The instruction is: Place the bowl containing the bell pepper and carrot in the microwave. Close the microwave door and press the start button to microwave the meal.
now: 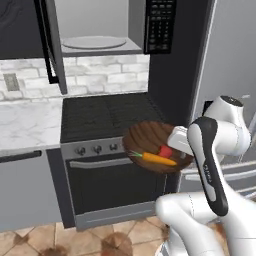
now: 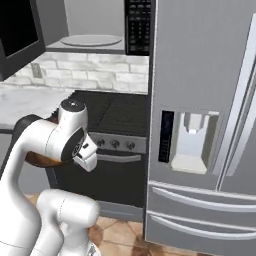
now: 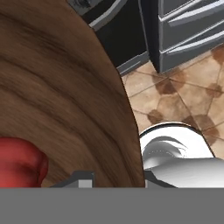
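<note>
The dark brown wood-grain bowl (image 1: 147,140) hangs in the air in front of the stove, tipped toward the camera. Inside it lie the orange carrot (image 1: 157,159) and the red bell pepper (image 1: 165,151). My gripper (image 1: 173,145) is shut on the bowl's right rim. In the hand view the bowl (image 3: 65,96) spreads wide with the bell pepper (image 3: 19,164) at lower left. A sliver of the bowl (image 2: 42,160) shows under the arm. The microwave (image 1: 95,42) sits above the stove, up and left of the bowl. Its door (image 1: 50,45) stands swung open to the left and its button panel (image 1: 160,25) is on the right.
A black stove and oven (image 1: 107,150) stands directly behind and below the bowl. A marble counter (image 1: 25,125) runs to its left. A tall grey fridge (image 2: 200,125) stands close on the right. The floor (image 3: 175,100) below is tiled.
</note>
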You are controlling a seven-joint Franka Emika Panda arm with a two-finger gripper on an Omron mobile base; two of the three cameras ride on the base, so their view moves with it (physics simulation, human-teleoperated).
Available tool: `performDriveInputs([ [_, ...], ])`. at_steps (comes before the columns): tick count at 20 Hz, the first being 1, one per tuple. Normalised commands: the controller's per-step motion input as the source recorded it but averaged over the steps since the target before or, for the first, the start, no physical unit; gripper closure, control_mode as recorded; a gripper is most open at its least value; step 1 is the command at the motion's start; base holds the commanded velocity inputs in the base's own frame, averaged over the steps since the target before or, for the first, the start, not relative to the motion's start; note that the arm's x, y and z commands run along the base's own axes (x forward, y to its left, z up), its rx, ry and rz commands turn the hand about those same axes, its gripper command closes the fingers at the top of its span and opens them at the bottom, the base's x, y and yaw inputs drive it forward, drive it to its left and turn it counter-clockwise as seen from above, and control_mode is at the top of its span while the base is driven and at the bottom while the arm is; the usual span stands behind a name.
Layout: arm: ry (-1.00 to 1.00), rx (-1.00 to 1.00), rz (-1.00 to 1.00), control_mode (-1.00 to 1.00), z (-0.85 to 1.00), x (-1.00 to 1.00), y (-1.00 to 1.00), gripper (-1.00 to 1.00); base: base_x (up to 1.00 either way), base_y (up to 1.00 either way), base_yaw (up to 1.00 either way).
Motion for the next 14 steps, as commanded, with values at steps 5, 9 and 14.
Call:
performDriveInputs([
  [5, 0.00, 0.00, 0.00, 1.00, 0.00, 0.00, 0.00, 1.00, 0.71, -0.14, 0.33],
  [9, 0.00, 0.00, 0.00, 1.00, 0.00, 0.00, 0.00, 1.00, 0.71, -0.09, 0.30],
  [14, 0.00, 0.00, 0.00, 1.00, 0.00, 0.00, 0.00, 1.00, 0.62, -0.02, 0.26],
])
